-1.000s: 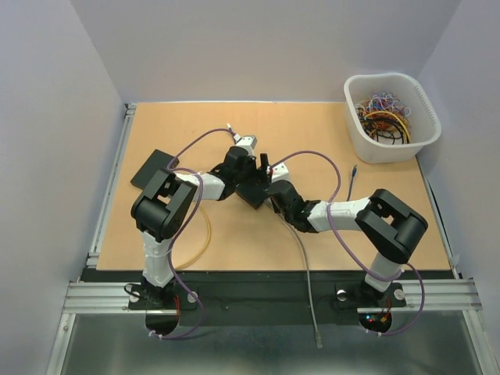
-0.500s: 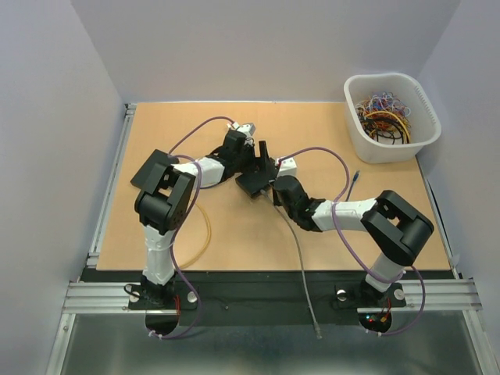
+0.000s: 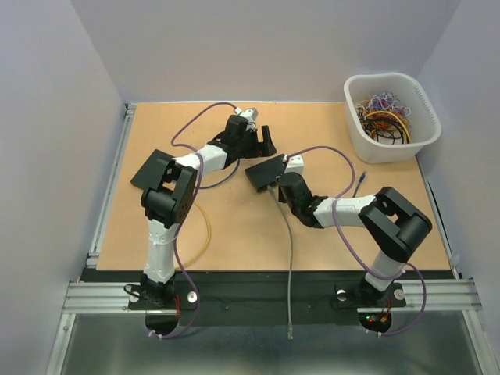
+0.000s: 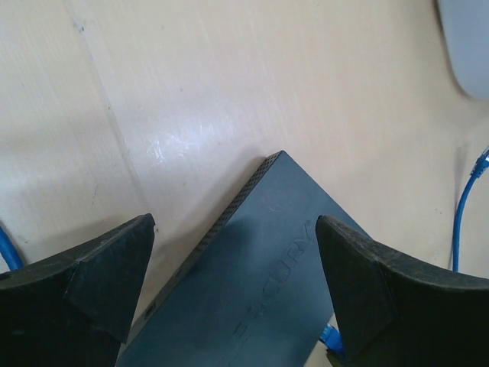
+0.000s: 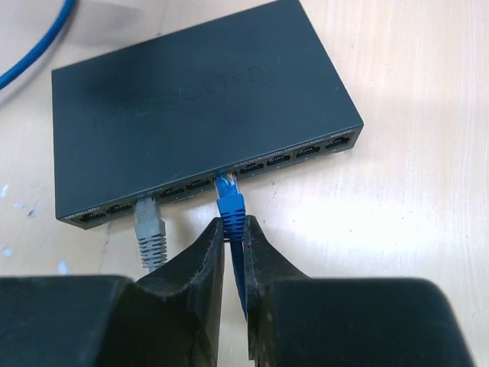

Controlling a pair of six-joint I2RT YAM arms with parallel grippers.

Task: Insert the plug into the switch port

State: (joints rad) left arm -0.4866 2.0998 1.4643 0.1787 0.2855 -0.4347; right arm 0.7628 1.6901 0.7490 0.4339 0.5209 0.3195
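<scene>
The right end effector (image 5: 234, 229) is pinched nearly closed on the blue plug (image 5: 230, 202), gripping just behind its head. The plug's tip sits in a middle port on the front of the black switch (image 5: 199, 99), though whether it is fully seated is hard to tell. A grey plug (image 5: 150, 229) fills a port farther left. The left end effector (image 4: 233, 229) hovers wide open over the switch's far corner — holding nothing — and the switch lies flat on the worktop (image 3: 234, 234).
</scene>
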